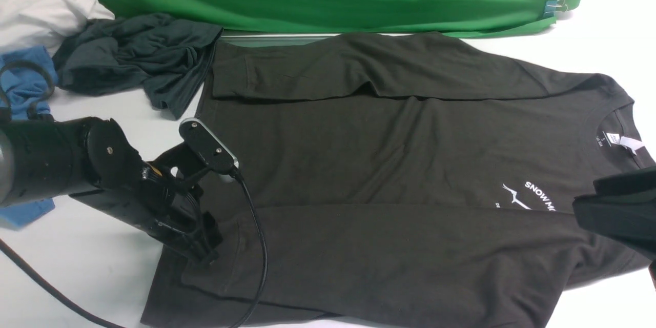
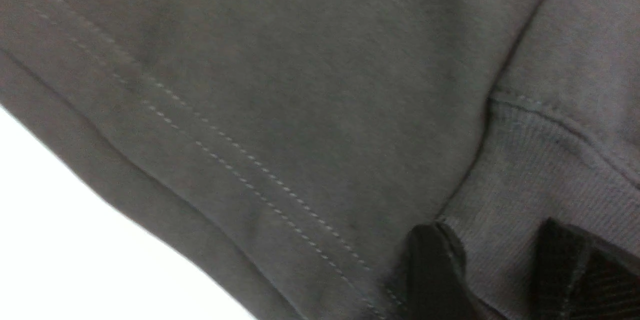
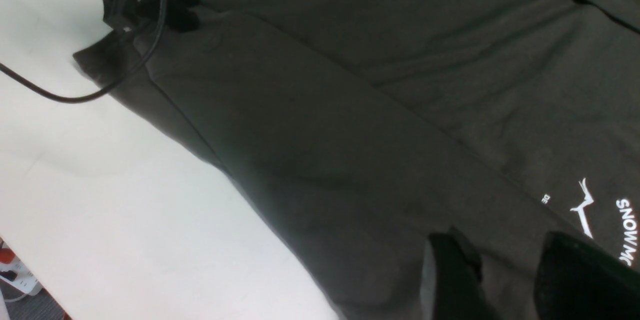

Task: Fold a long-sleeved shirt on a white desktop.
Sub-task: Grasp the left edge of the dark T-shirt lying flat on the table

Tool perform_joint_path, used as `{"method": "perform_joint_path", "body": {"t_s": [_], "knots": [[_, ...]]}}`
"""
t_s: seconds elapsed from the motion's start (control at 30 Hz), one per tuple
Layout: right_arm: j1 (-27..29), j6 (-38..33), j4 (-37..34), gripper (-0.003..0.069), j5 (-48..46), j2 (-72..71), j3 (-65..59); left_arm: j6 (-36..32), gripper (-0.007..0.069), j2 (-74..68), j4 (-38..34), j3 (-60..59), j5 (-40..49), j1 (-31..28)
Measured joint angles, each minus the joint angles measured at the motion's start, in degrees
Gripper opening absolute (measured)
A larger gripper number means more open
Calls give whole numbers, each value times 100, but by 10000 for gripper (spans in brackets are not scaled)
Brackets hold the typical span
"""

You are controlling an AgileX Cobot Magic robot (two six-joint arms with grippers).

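Left fingers [image 1: 205, 251] parted, empty, lower left over cuff [image 2: 540, 180]; sleeve [image 1: 384, 246] laid across shirt [image 1: 389, 164], probably to square it. Right fingers [image 3: 452, 280] half-open, empty, hovering.

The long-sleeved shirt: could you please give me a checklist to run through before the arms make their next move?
1. Far sleeve folded over the long-sleeved shirt body: ok.
2. Near sleeve laid across the body: ok.
3. Left gripper open, with the cuff lying flat beneath it: ok.
4. Right gripper free of cloth: ok, it hovers empty well above the shirt.
5. Cable clear of the shirt: not ok, it lies across the hem end.
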State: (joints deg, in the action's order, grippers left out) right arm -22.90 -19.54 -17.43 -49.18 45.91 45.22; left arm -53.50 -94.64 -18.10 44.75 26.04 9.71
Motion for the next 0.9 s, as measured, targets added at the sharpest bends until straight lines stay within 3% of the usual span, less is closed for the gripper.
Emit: {"method": "perform_joint_path", "body": {"t_s": [0.27, 0.5, 0.9], "knots": [[0, 0, 0, 238, 0, 0, 0, 0, 293, -11, 257, 0, -498, 0], [0, 0, 0, 238, 0, 0, 0, 0, 237, 156, -176, 0, -501, 0], [0, -19, 0, 238, 123, 0, 0, -56, 236, -177, -211, 40, -308, 0]]}}
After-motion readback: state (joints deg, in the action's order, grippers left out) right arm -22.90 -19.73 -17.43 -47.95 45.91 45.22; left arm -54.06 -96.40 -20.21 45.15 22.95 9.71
